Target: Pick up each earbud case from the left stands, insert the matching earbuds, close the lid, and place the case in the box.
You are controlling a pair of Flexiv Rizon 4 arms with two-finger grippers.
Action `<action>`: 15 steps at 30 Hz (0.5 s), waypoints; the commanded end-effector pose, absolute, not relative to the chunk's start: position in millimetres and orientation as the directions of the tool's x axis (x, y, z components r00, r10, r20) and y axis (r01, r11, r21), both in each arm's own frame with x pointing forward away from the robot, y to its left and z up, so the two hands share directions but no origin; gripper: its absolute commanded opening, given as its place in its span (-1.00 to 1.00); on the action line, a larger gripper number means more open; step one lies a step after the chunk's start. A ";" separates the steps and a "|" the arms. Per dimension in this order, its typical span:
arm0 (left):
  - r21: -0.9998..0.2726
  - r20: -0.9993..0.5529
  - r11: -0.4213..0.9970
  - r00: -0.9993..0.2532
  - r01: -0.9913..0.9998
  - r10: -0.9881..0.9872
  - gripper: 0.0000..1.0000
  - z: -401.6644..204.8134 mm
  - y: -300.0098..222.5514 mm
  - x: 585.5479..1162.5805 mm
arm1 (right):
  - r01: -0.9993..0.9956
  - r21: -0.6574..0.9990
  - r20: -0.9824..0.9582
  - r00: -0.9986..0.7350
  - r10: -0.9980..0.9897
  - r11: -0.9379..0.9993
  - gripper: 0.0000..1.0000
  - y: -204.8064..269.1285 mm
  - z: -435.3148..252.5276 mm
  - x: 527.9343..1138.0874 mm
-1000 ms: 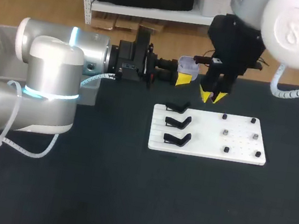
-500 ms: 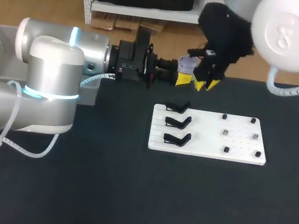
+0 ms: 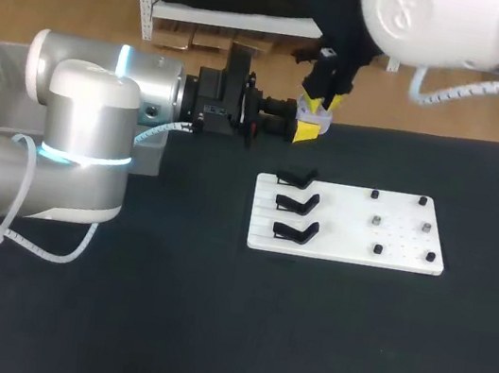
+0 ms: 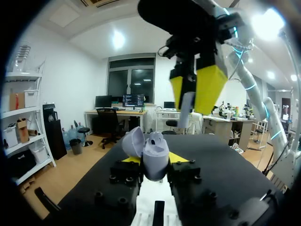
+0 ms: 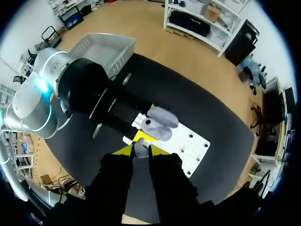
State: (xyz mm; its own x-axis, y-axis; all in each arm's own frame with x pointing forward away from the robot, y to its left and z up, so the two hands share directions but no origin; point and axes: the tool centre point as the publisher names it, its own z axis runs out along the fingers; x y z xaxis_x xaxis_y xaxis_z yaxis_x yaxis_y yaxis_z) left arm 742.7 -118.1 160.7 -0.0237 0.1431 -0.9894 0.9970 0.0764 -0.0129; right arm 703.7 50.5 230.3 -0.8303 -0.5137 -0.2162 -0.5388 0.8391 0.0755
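The right gripper (image 3: pixel 324 101), clenched on a lavender earbud (image 5: pixel 140 149), has swung from the white stand board (image 3: pixel 338 232) to just above the open earbud case (image 4: pixel 153 149), which the left gripper (image 4: pixel 155 160) grasps; insertion likely follows.

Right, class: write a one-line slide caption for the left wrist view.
Left end effector holds the open earbud case; right end effector hovers above it, gripping an earbud.
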 end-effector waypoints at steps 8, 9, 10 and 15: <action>-0.007 -0.991 0.082 -0.018 0.997 0.135 -1.00 158.8 -118.1 741.2 | -0.562 0.054 -0.168 -0.820 -0.547 0.825 -1.00 63.1 219.6 716.8; -0.007 -0.991 0.082 -0.018 0.997 0.135 -1.00 158.8 -118.1 741.2 | -0.561 0.053 -0.168 -0.820 -0.547 0.826 -1.00 62.6 218.6 717.3; -0.007 -0.991 0.082 -0.018 0.997 0.135 -1.00 158.8 -118.1 741.2 | -0.560 0.053 -0.167 -0.821 -0.545 0.827 -1.00 61.8 217.6 717.8; -0.007 -0.991 0.082 -0.018 0.997 0.135 -1.00 158.8 -118.1 741.2 | -0.551 0.048 -0.166 -0.827 -0.537 0.833 -1.00 57.2 214.5 720.2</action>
State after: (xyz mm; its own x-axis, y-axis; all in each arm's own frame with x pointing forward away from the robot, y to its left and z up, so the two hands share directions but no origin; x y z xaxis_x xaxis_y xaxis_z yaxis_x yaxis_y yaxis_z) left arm 742.7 -118.1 160.7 -0.0238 0.1431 -0.9894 0.9970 0.0764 -0.0129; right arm 719.7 58.8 215.2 -0.8262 -0.5390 -0.1640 -0.5523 0.8323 0.0468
